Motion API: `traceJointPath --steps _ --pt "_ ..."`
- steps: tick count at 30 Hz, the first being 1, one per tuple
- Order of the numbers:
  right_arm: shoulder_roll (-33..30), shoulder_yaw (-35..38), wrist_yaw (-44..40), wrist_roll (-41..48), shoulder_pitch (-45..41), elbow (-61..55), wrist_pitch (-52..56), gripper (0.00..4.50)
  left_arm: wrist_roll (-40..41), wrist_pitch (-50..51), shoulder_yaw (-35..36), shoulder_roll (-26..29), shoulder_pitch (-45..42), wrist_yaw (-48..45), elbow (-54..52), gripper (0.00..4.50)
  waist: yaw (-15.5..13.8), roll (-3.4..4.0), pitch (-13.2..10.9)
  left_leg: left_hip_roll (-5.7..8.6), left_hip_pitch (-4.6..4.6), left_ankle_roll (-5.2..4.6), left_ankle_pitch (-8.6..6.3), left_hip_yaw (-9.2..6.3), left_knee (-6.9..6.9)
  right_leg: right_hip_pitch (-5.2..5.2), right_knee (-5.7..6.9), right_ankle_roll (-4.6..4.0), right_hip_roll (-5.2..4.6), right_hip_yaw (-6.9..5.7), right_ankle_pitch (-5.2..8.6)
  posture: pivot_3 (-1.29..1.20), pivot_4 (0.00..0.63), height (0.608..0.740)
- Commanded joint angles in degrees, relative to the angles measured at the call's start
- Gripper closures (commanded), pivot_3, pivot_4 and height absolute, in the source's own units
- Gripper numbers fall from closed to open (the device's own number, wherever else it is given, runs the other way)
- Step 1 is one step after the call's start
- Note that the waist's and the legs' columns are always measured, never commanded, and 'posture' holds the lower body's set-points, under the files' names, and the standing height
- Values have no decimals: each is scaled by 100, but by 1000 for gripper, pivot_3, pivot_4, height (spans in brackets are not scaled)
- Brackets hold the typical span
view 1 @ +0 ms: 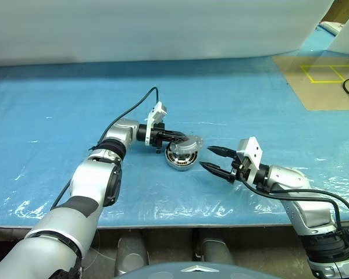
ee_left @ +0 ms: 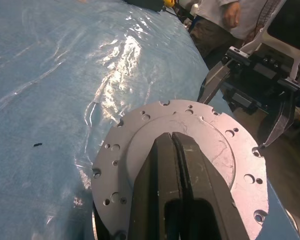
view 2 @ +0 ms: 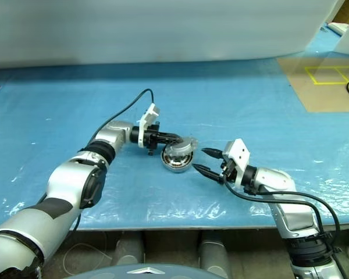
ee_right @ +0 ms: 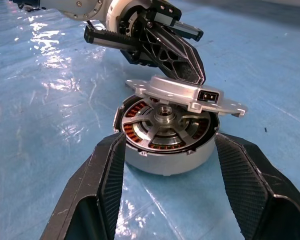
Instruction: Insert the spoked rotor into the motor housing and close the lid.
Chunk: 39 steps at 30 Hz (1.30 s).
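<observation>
The housing [ee_right: 166,135] is sitting near the middle of the blue-covered tabletop [view 1: 58,110], closer to the front edge than the back one. Copper windings and a silver spoked piece around the hub are showing inside it, so the rotor [ee_right: 165,122] is probably seated already, though that is hard to tell for sure.

The left gripper [view 2: 179,139] is lying across the lid [ee_right: 187,96] with its fingers pressed together. The lid is resting tilted on the housing's far rim, leaving the can half open. Whether the fingers are pinching the lid or only pressing on its top face is not clear.

The right gripper [view 1: 205,157] is waiting just beside the housing with its fingers spread and nothing between them; in its wrist view they are framing the can on either side.

The lid is looking like stiff, thin metal, smooth and apt to slip, and probably light. Its rim seems the best place to hold it. The housing is likely heavier, and bracing its round wall would steady it while the lid is being levelled.
</observation>
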<state>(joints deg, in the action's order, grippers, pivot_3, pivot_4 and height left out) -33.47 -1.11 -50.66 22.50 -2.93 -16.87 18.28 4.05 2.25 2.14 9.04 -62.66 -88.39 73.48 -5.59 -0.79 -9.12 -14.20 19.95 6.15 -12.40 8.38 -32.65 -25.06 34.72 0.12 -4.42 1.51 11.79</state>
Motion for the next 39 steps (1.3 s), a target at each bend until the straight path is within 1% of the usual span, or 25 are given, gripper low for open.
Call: traceJointPath --steps 1,6,9,11,14,15,18,21,24,33,39 --pt "-86 167 -21 139 81 -300 11 1531 -31 -102 -99 -93 64 -198 -195 4474 0 0 0 1 0 0 0 0 0 0 0 -1 -1 0 0 0 150 740" --pt "-69 163 34 131 102 -320 43 1531 -96 -366 -159 -171 81 79 -195 4474 4 -1 0 2 0 -1 0 0 0 0 0 0 -2 0 0 0 150 740" --pt "-54 131 71 102 95 -309 38 1531 57 -569 77 -313 -103 703 -130 4474 0 -1 0 5 1 -1 1 0 -1 0 0 1 -4 -1 -1 0 150 740" --pt "-48 102 86 74 82 -296 24 1531 127 -511 191 -371 -257 904 -91 4474 -2 -4 -2 11 2 -2 1 0 -1 0 0 3 -8 0 -1 0 150 740" --pt "-32 77 120 69 42 -301 35 1531 -145 -647 -21 -399 -321 1022 -35 4474 6 -5 -3 15 3 -4 2 0 -1 -1 -1 7 -10 0 -4 0 150 740" --pt "-30 74 126 66 37 -300 33 1531 -250 -678 -124 -404 -310 1012 -15 4474 9 -5 -3 15 1 -4 2 0 -1 0 -1 7 -10 0 -4 0 150 740" --pt "-22 62 146 48 32 -290 22 1531 -714 -876 -646 -357 -133 602 7 4474 10 -5 -3 16 -2 -4 2 0 3 0 -3 8 -10 1 -4 0 150 740" --pt "-23 49 160 28 36 -272 4 1531 -755 -871 -745 -333 -32 358 -5 4474 -1 -5 -3 16 -1 -4 2 -1 5 0 -5 10 -10 0 -5 0 150 740" --pt "-28 45 178 13 37 -262 -5 1531 -860 -1102 -875 -235 93 315 -39 4474 4 -5 -3 20 -8 -5 3 -1 5 6 -4 8 -15 1 -4 0 150 740" --pt "5 -5 137 -4 -178 -113 -29 1531 -527 -1313 -607 -195 373 263 -169 4474 1 -5 -3 24 -28 -8 4 0 4 27 -3 8 -21 1 -4 0 150 740" --pt "6 -43 93 1 -273 -84 -17 1531 -527 -1425 -650 -102 649 125 -284 4474 3 -4 -2 24 -29 -8 4 0 9 28 -4 8 -20 1 -4 0 150 740"
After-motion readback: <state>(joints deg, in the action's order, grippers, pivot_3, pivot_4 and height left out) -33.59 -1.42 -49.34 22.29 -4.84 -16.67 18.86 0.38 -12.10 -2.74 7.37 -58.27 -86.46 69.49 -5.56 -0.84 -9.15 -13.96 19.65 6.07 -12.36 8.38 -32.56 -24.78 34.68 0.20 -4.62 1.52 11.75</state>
